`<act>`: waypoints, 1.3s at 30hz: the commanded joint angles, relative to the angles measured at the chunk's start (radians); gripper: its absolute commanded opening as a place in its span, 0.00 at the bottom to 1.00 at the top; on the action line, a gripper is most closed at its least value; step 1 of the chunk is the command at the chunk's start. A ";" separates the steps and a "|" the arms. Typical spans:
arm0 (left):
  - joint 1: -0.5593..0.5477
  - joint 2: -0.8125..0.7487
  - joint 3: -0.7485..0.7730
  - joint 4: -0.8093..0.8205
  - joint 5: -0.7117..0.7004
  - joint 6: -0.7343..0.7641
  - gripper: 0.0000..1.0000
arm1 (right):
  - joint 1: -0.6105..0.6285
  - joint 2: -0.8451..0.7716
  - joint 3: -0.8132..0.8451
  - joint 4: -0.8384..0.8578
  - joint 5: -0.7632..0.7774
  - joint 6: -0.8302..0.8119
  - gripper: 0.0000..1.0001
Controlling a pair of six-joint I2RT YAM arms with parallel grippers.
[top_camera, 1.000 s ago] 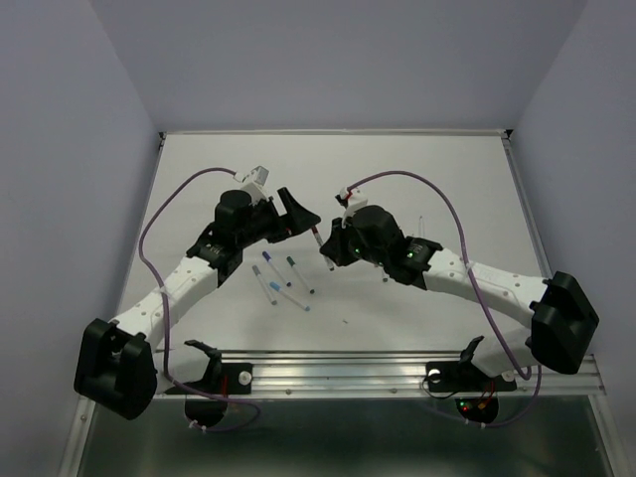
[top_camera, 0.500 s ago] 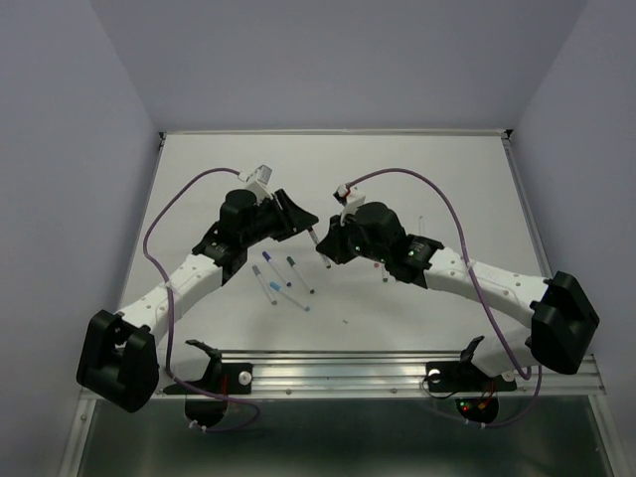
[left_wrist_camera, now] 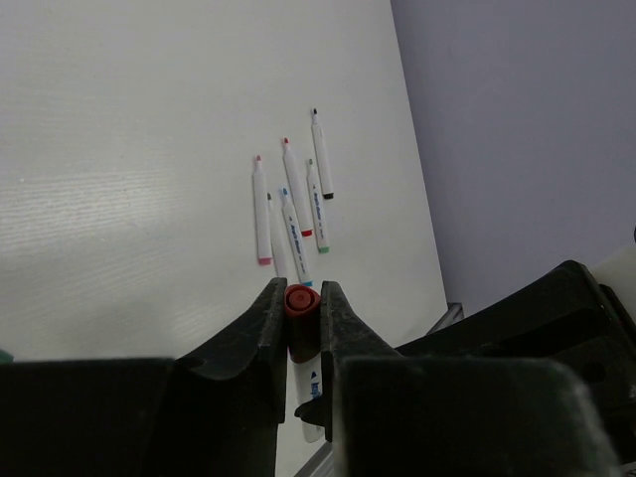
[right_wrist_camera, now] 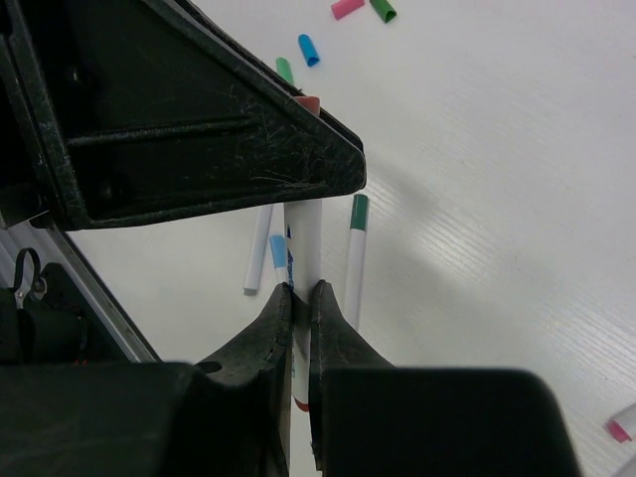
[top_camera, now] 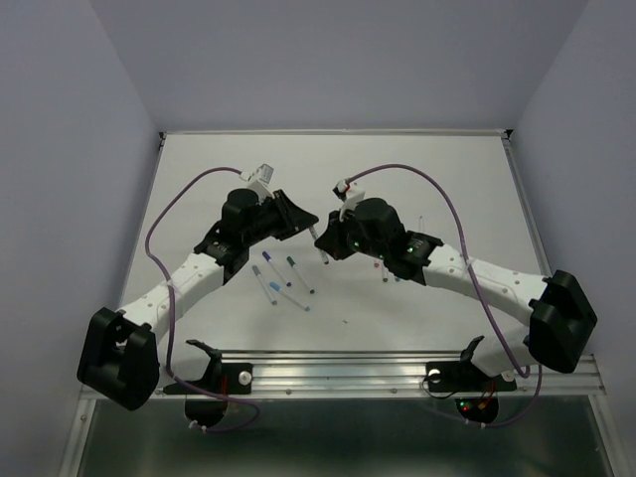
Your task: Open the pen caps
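Observation:
A white-barrelled pen is held off the table between both arms. My left gripper is shut on its red pen cap, and the barrel runs down behind the fingers. My right gripper is shut on the same pen's barrel. In the top view the left gripper and right gripper meet tip to tip. Several uncapped pens lie on the table below. Loose pen caps, a blue one, a green one and a pink one, lie beyond.
A green-ended pen and a blue-banded pen lie just under the held pen. More pens lie in a cluster in the left wrist view. A metal rail runs along the near table edge.
My left gripper has gone from open to shut on the red cap. Both grippers have shifted slightly, now holding the pen between them.

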 commanded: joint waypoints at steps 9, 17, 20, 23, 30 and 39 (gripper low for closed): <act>-0.021 -0.022 0.054 0.024 -0.048 0.029 0.00 | -0.017 0.022 0.079 0.060 -0.010 -0.007 0.06; -0.024 -0.023 0.055 0.027 -0.058 0.021 0.00 | -0.017 0.057 0.098 0.060 -0.059 -0.041 0.60; -0.024 -0.019 0.055 0.027 -0.060 0.021 0.00 | -0.017 0.082 0.114 0.060 -0.056 -0.047 0.47; -0.024 -0.017 0.060 0.032 -0.057 0.018 0.00 | -0.017 0.093 0.119 0.060 -0.052 -0.056 0.18; 0.002 0.019 0.173 -0.055 -0.210 0.053 0.00 | -0.017 0.048 0.017 0.068 -0.156 -0.040 0.01; 0.273 0.161 0.377 -0.140 -0.295 0.125 0.00 | 0.003 -0.134 -0.344 0.146 -0.303 0.153 0.01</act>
